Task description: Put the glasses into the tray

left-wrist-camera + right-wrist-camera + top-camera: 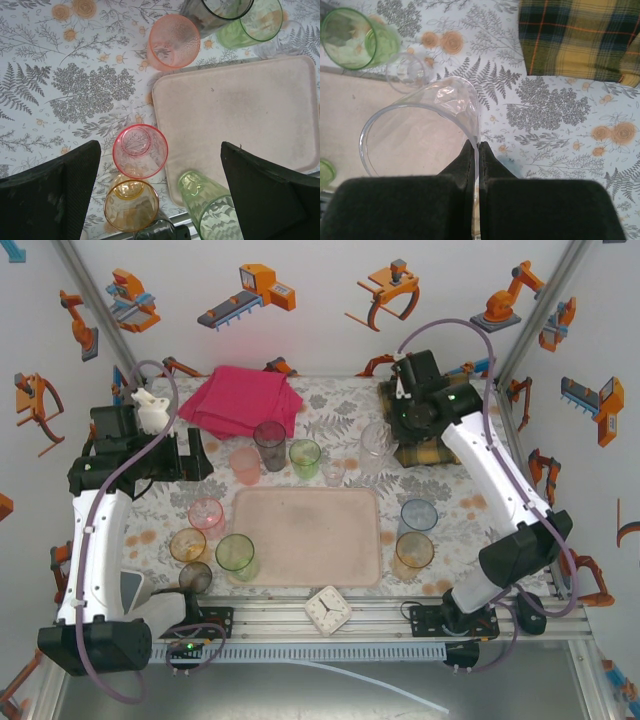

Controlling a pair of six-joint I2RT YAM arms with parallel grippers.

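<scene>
The pale-pink tray (305, 537) lies in the middle of the table with a green glass in its front left corner. My right gripper (396, 428) (479, 145) is shut on the rim wall of a clear glass (377, 440) (420, 125), beyond the tray's far right corner. My left gripper (200, 455) (160, 145) hangs open and holds nothing, high above a pink glass (140, 151), an amber glass (131, 205) and the green glass (210, 210) at the tray's (240, 110) left edge. A salmon glass (244, 464), a smoky glass (270, 445), a green glass (305, 457) and a small clear one (333, 472) stand behind the tray.
A blue glass (418, 515) and an amber glass (413, 552) stand right of the tray. A folded pink cloth (240, 400) lies at the back left, a plaid cloth (420, 452) (580, 35) at the back right. A white clock (327, 610) sits at the front edge.
</scene>
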